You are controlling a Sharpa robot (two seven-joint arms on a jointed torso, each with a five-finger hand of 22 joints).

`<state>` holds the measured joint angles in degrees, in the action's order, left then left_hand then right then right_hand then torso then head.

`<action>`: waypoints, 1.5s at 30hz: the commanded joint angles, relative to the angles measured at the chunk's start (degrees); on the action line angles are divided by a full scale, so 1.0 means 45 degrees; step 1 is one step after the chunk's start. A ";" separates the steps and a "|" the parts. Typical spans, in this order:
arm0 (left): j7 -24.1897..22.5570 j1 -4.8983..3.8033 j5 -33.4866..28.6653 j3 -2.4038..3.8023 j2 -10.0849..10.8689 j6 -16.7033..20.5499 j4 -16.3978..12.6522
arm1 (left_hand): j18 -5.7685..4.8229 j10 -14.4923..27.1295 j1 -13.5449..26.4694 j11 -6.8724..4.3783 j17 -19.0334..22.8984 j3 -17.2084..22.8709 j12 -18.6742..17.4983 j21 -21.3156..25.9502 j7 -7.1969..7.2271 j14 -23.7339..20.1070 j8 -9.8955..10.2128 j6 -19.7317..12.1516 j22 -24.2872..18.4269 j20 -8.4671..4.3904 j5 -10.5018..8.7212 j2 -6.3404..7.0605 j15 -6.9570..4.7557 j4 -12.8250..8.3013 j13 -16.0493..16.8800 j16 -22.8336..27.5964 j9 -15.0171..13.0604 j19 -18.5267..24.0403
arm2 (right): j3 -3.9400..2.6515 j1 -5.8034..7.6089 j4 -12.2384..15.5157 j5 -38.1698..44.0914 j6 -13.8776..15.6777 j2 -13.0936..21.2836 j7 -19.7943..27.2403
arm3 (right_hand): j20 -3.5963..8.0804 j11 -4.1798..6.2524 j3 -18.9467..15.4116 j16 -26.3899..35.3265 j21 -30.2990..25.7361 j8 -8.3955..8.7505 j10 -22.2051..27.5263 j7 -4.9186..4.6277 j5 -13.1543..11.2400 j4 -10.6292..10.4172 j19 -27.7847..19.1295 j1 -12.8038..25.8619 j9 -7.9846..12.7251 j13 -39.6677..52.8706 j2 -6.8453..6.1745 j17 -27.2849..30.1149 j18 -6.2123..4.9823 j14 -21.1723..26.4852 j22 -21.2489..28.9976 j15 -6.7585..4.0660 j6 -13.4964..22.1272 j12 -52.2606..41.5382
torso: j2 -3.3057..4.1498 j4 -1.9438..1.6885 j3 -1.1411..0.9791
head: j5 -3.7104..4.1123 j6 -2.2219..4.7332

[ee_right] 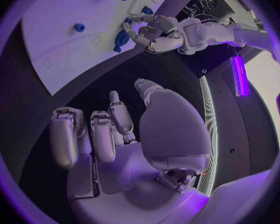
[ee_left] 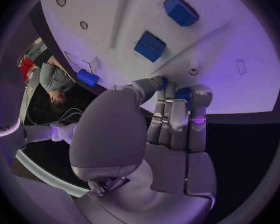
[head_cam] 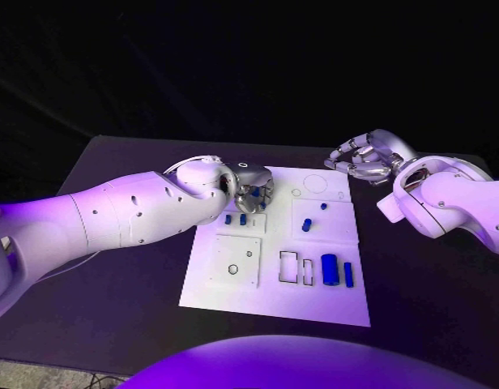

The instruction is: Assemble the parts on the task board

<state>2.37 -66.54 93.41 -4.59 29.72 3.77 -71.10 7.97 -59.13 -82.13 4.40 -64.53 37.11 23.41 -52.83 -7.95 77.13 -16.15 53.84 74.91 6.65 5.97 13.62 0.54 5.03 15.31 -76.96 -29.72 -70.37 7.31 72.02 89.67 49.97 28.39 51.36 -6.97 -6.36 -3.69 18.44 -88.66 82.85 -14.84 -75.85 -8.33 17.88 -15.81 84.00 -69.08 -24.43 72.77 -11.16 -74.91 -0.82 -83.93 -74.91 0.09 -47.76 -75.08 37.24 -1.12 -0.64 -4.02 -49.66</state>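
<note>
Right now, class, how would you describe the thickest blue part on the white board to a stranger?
Find the white task board on the black table and go to its near right corner. Two blue parts lie side by side there; the thick blue part is the inner one, wider than the slim blue part beside it.

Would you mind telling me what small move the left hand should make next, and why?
Probably open its fingers. The left hand sits low at the task board's far-left corner, and its fingers appear closed around a blue part, so opening them would leave the part on the board.
</note>
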 commanded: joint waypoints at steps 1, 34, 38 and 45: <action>0.0081 0.0054 -0.0094 -0.0045 -0.0039 -0.0481 0.0060 | -0.0243 -0.0172 0.0037 -0.0027 -0.0092 0.0136 -0.0027 -0.0200 0.0024 0.0142 0.0013 0.0168 0.1349 0.0000 -0.0066 -0.0187 -0.0015 -0.0099 -0.0046 -0.0118 -0.0024 -0.0141 | -0.0001 -0.0007 0.0013 0.0056 -0.0057 -0.0008 0.0077 | 0.0109 0.0006 0.0072 0.0072 -0.0020 -0.0086 0.0019 0.0007 0.0053 -0.0004 0.0378 -0.0051 -0.0018 0.0007 -0.0029 -0.2550 -0.0236 -0.1135 -0.2602 -0.0095 0.0066 0.0020 | -0.0003 -0.0001 0.0002 | -0.0001 -0.0010; -0.0040 0.0045 -0.1606 0.0635 0.1691 0.0802 -0.1879 | -0.0364 -0.0893 0.0601 -0.0061 -0.0267 0.0362 -0.0782 -0.1102 0.0016 0.0526 0.0252 0.0481 0.1494 -0.0047 0.0163 -0.0142 -0.0049 -0.0499 -0.0348 -0.0391 -0.0028 -0.0512 | -0.0001 -0.0043 -0.0067 0.0058 -0.0026 -0.0010 0.0112 | 0.0109 0.0006 0.0072 0.0072 -0.0020 -0.0086 0.0019 0.0007 0.0053 -0.0004 0.0378 -0.0051 -0.0018 0.0007 -0.0029 -0.2550 -0.0236 -0.1135 -0.2602 -0.0095 0.0066 0.0020 | -0.0098 -0.0088 -0.0005 | 0.0007 0.0223; 0.0046 0.0044 -0.1969 0.0722 0.2095 0.0756 -0.2155 | -0.0363 -0.0918 0.0619 -0.0061 -0.0244 0.0364 -0.0801 -0.1107 0.0015 0.0526 0.0255 0.0494 0.1494 -0.0047 0.0166 -0.0135 -0.0049 -0.0506 -0.0354 -0.0386 -0.0031 -0.0514 | -0.0001 -0.0058 -0.0080 0.0058 -0.0027 -0.0003 0.0111 | 0.0109 0.0006 0.0072 0.0072 -0.0020 -0.0086 0.0019 0.0007 0.0053 -0.0004 0.0378 -0.0051 -0.0018 0.0007 -0.0029 -0.2550 -0.0236 -0.1135 -0.2602 -0.0095 0.0066 0.0020 | -0.0125 -0.0106 -0.0001 | 0.0023 0.0237; 0.0167 0.0046 -0.2270 0.0748 0.2503 0.0536 -0.2257 | -0.0360 -0.0949 0.0643 -0.0063 -0.0234 0.0362 -0.0828 -0.1096 0.0017 0.0531 0.0261 0.0507 0.1489 -0.0045 0.0166 -0.0118 -0.0049 -0.0516 -0.0361 -0.0388 -0.0033 -0.0506 | -0.0001 -0.0071 -0.0088 0.0058 -0.0030 0.0015 0.0104 | 0.0109 0.0006 0.0072 0.0072 -0.0020 -0.0086 0.0019 0.0007 0.0053 -0.0004 0.0378 -0.0051 -0.0018 0.0007 -0.0029 -0.2550 -0.0236 -0.1135 -0.2602 -0.0095 0.0066 0.0020 | -0.0100 -0.0098 -0.0001 | 0.0021 0.0250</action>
<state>2.64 -66.30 85.32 -1.29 40.91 6.56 -81.07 7.06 -62.89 -79.67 4.10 -65.61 38.82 19.93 -57.42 -7.97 79.26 -15.25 55.81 74.90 6.35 6.45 13.06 0.40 3.00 13.76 -78.54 -29.80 -72.29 7.30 71.75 89.29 49.97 28.40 51.42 -6.90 -6.36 -3.69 18.44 -88.66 82.85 -14.84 -75.85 -8.33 17.87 -15.81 84.00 -69.08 -24.45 72.78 -11.16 -74.90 -0.82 -83.93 -74.93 0.09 -47.76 -75.08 36.74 -1.57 -0.64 -3.90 -48.55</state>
